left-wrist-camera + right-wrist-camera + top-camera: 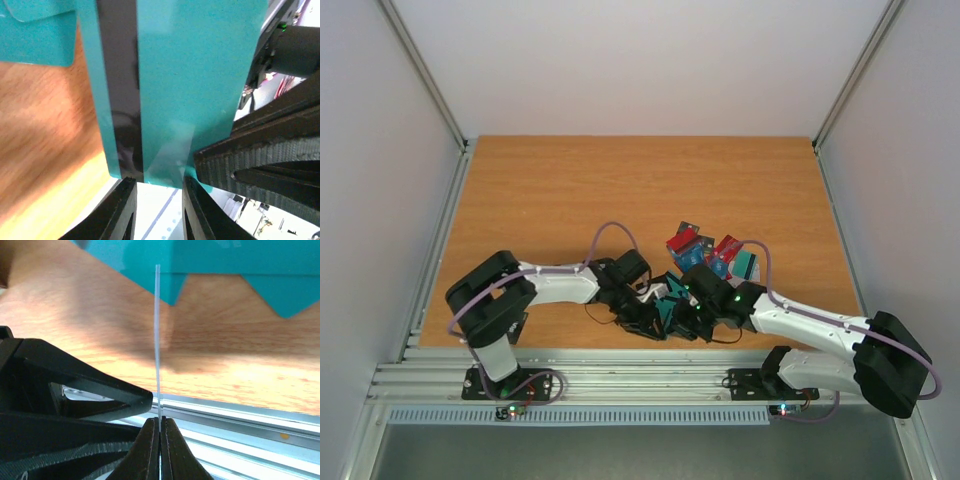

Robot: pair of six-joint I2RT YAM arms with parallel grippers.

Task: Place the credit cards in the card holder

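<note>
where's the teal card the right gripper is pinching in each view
top external: teal card low centre, near the table front edge.
left wrist: teal card fills the centre, dark stripe showing.
right wrist: teal card edge-on, a thin line rising from the right gripper.
shared landmark: the table's wood.

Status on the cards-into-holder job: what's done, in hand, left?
Done: nothing visibly; no card shows seated in a holder, and I can't pick out the holder in any view. In hand: the right gripper is shut on a teal striped card, edge-on in its wrist view, close against the left gripper. Left: loose cards in red, blue and teal lie on the table.
</note>
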